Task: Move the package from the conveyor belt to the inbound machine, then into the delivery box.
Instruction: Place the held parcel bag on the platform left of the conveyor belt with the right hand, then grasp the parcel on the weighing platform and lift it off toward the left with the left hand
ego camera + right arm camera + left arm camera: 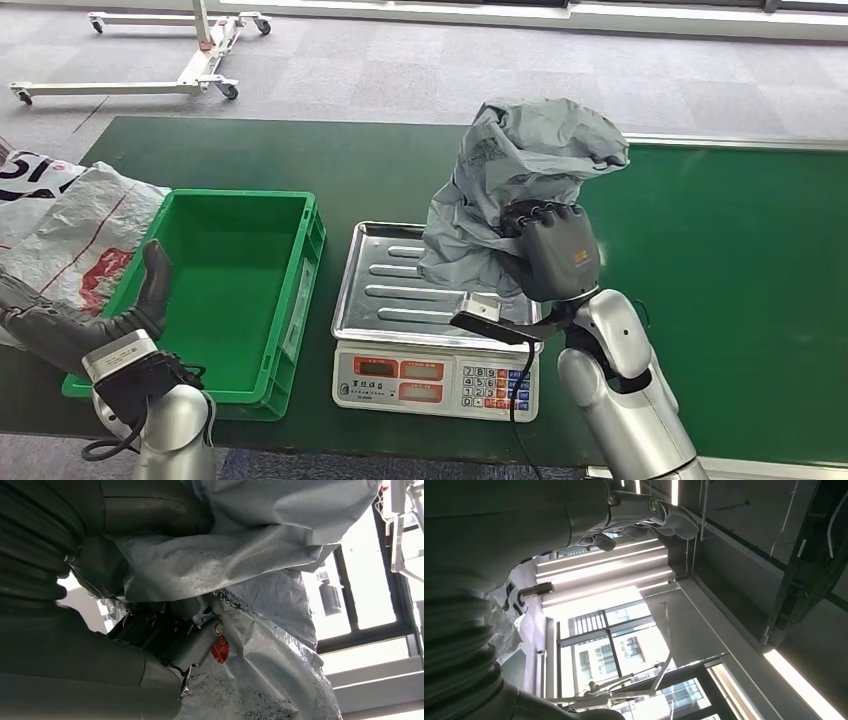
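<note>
Grey and crinkly, the package [510, 185] is a soft plastic bag held up in the air by the right hand [553, 252]. The dark fingers [545, 214] of that hand are wrapped tight around the bag's middle, and in the right wrist view the package [260, 545] is bunched up against the thumb [150, 505]. The bottom of the bag hangs just over the far right corner of the shiny metal tray on the scale [395, 275]. I cannot tell if it touches the tray. The scale sits near the front edge of the dark green table [740, 280], and it has a white front with little screens and buttons [492, 385]. Just beside the scale, on its left, is a green box [302, 290] with nothing seen inside it. The left hand [152, 285] rests at the box's front left corner, with a dark finger standing up by the box wall. It holds nothing, but I cannot tell how the rest of its fingers lie. Past the box, at the left edge of the table, lies a white sack [70, 225] with red and black print. Behind the table there is grey floor and a white frame on wheels [180, 70].
</note>
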You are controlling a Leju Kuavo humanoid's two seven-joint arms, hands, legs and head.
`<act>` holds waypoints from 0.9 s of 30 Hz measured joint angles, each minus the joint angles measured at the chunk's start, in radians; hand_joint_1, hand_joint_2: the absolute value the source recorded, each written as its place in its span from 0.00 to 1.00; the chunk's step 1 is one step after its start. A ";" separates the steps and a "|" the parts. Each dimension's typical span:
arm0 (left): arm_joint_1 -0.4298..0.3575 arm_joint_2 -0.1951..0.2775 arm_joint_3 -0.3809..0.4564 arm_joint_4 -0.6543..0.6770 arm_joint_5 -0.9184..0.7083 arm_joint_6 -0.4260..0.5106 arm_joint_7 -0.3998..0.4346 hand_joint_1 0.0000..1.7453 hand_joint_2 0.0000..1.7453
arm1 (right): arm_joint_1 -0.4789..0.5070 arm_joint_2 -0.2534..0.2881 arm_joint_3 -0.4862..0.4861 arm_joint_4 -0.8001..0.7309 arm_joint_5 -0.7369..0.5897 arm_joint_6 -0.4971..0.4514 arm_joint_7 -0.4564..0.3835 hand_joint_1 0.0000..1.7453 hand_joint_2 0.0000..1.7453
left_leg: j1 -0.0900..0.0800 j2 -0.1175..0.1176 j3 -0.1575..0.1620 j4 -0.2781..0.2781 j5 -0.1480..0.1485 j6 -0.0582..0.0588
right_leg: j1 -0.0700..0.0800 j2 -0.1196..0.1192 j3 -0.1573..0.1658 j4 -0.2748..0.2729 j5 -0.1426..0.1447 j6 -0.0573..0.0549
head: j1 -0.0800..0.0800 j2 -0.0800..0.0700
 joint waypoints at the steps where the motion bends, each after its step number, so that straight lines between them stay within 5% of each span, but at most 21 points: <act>1: 0.000 0.000 0.000 -0.002 0.000 0.000 0.000 0.00 1.00 | -0.006 0.000 0.006 0.001 -0.009 0.000 0.003 1.00 1.00 | 0.000 0.000 0.000 0.000 0.000 0.000 | 0.000 0.000 0.000 0.000 0.000 0.000 | 0.000 0.000; 5: 0.002 0.000 0.000 -0.013 0.000 0.000 0.000 0.00 1.00 | -0.020 0.000 0.021 0.009 -0.038 0.007 0.007 0.04 1.00 | 0.000 0.000 0.000 0.000 0.000 0.000 | 0.000 0.000 0.000 0.000 0.000 0.000 | 0.000 0.000; 8: 0.004 0.000 0.002 -0.023 0.001 0.000 0.000 0.00 1.00 | -0.023 -0.001 0.021 0.020 -0.061 0.016 0.007 0.00 1.00 | 0.000 0.000 0.000 0.000 0.000 0.000 | 0.000 0.000 0.000 0.000 0.000 0.000 | 0.000 0.000; 12: 0.005 0.000 0.002 -0.033 0.001 0.000 0.000 0.00 1.00 | -0.028 -0.002 0.021 0.044 -0.079 0.023 0.003 0.00 0.00 | 0.000 0.000 0.000 0.000 0.000 0.000 | 0.000 0.000 0.000 0.000 0.000 0.000 | 0.000 0.000; 19: 0.007 0.000 0.003 -0.040 0.002 0.000 0.000 0.00 1.00 | -0.028 -0.009 0.021 0.069 -0.154 0.044 -0.019 0.00 0.00 | 0.000 0.000 0.000 0.000 0.000 0.000 | 0.000 0.000 0.000 0.000 0.000 0.000 | 0.000 0.000; 23: 0.007 0.000 0.003 -0.039 0.001 0.000 0.000 0.00 1.00 | -0.029 -0.018 0.021 0.075 -0.175 0.057 -0.019 0.00 1.00 | 0.000 0.000 0.000 0.000 0.000 0.000 | 0.000 0.000 0.000 0.000 0.000 0.000 | 0.000 0.000; 27: 0.007 0.000 0.003 -0.039 0.001 0.000 0.000 0.00 1.00 | -0.032 -0.026 0.019 0.083 -0.190 0.069 -0.019 0.00 1.00 | 0.000 0.000 0.000 0.000 0.000 0.000 | 0.000 0.000 0.000 0.000 0.000 0.000 | 0.000 0.000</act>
